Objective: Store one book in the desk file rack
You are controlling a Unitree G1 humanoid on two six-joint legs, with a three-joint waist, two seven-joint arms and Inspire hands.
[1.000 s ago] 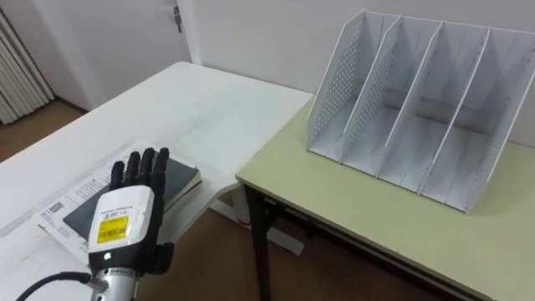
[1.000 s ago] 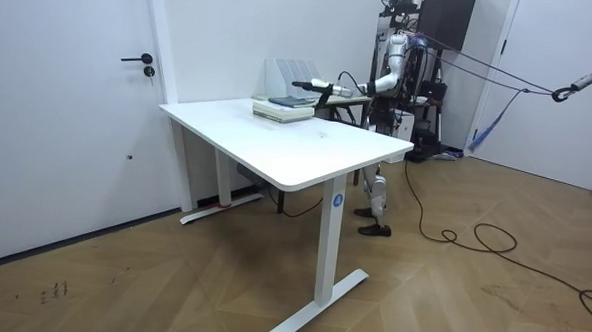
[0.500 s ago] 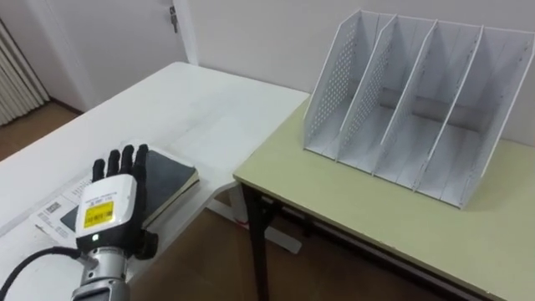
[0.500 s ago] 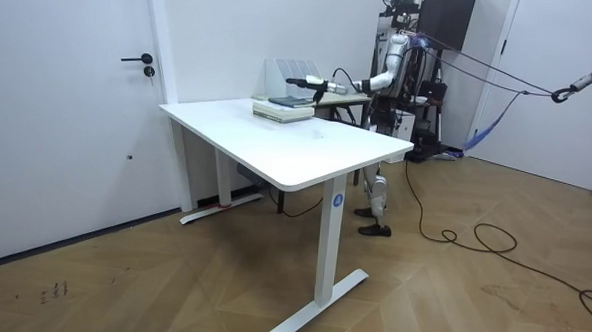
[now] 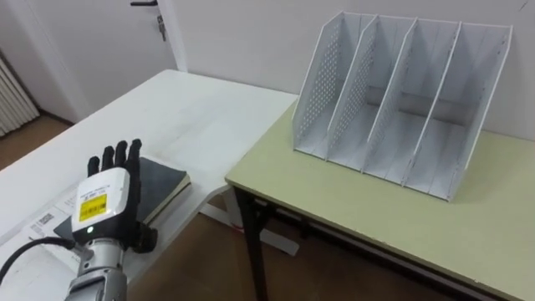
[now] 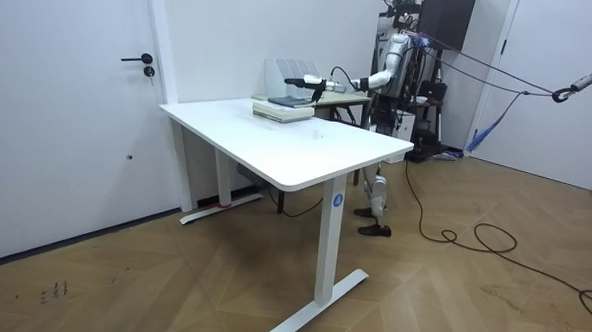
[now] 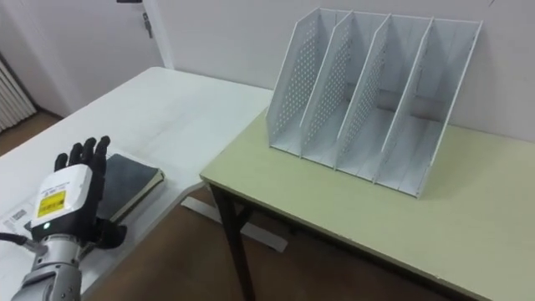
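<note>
Dark book [image 5: 165, 178] lay on white table [image 5: 201, 109]; left hand [image 5: 106, 199] over it, fingers straight, grasping nothing; file rack [image 5: 393, 92] upright on green desk [image 5: 359, 209]

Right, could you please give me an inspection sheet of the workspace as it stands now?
Surface: white table beside a green desk.
Job's things: dark book lies flat near the white table's edge; file rack stands upright on the green desk, all compartments empty.
Clutter: white printed item under the dark book.
Hands: left hand over the dark book, fingers straight, gripping nothing; whether it touches the cover cannot be told.
Cables: nothing seen beyond the robot's own.
Surroundings: white door and wooden floor in the room view.
</note>
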